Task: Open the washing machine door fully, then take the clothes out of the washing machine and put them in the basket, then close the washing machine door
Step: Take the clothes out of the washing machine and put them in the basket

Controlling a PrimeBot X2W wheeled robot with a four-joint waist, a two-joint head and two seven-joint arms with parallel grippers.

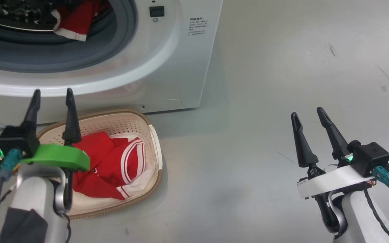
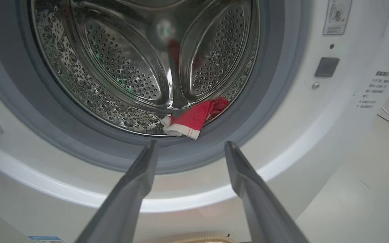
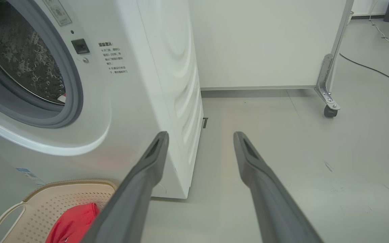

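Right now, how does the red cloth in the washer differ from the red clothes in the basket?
The drum garment lies at the front lip of the steel drum; the basket pile sits in the cream basket on the floor. The drum garment is one small bunch; the basket pile covers much of the basket. The drum garment shows a white edge band; the basket pile, paired stripes. Both are bright red, white-trimmed.

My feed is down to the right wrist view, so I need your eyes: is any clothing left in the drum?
Observer: Yes, one red garment lies at the front lip of the drum, lower right.
Operator: Where's the left gripper?
Observer: The left gripper hangs over the basket, jaws open and empty.
Operator: Aimed where?
Observer: At the port of the washing machine, just below that garment.
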